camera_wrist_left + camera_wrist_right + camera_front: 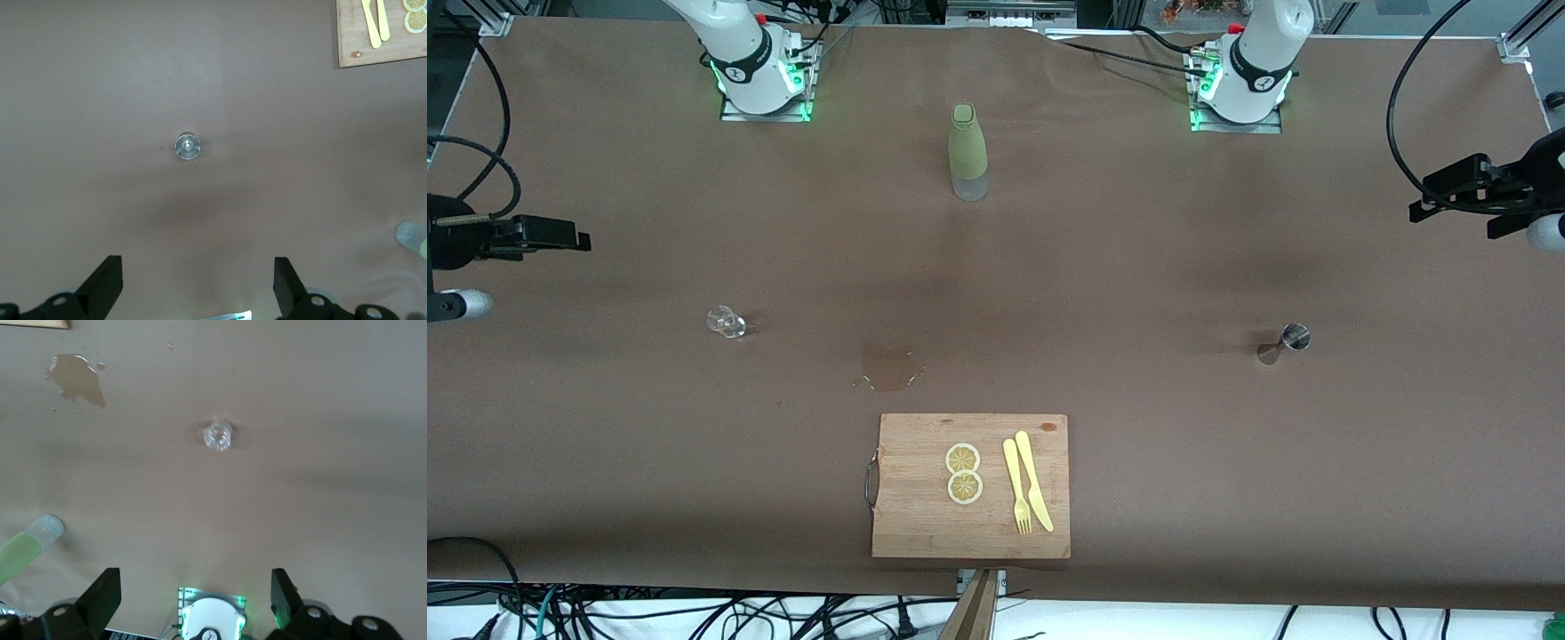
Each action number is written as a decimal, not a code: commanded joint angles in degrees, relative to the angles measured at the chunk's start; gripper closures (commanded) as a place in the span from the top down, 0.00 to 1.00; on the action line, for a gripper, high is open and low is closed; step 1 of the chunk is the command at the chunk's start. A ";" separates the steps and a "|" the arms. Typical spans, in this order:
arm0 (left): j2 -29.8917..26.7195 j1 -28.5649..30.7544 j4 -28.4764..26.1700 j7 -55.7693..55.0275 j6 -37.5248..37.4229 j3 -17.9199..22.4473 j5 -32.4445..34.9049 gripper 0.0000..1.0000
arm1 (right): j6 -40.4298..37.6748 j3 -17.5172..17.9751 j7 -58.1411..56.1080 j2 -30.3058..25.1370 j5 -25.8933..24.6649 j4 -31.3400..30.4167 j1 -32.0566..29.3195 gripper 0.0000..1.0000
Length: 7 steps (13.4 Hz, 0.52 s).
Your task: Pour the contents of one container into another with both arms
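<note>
A cutting board (971, 485) lies nearest. Both waiting end effectors hang high with fingers apart: left end effector (198, 290) over the jigger (188, 146), right end effector (196, 600) over the glass cup (218, 435).

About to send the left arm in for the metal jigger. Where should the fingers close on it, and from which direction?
Grip the jigger at its narrow waist, coming straight down from above. It stands upright with bare table around it, and the left gripper is open above the table near it. The waist is the slimmest part, and the cones above and below should help stop it slipping.
</note>
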 commanded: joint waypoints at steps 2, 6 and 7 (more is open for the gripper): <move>-1.87 -0.07 -2.10 -0.47 1.38 -0.59 2.30 1.00 | 1.91 1.04 2.22 -8.41 -1.97 -11.32 0.12 1.00; -1.78 -0.07 -1.76 -0.56 1.38 -0.33 2.21 1.00 | 6.12 1.04 2.12 -10.43 -6.88 -12.31 -0.32 1.00; -1.43 -0.07 -1.58 -0.56 1.38 -0.33 2.30 1.00 | 7.87 0.96 2.13 -11.92 -7.42 -12.48 -0.75 1.00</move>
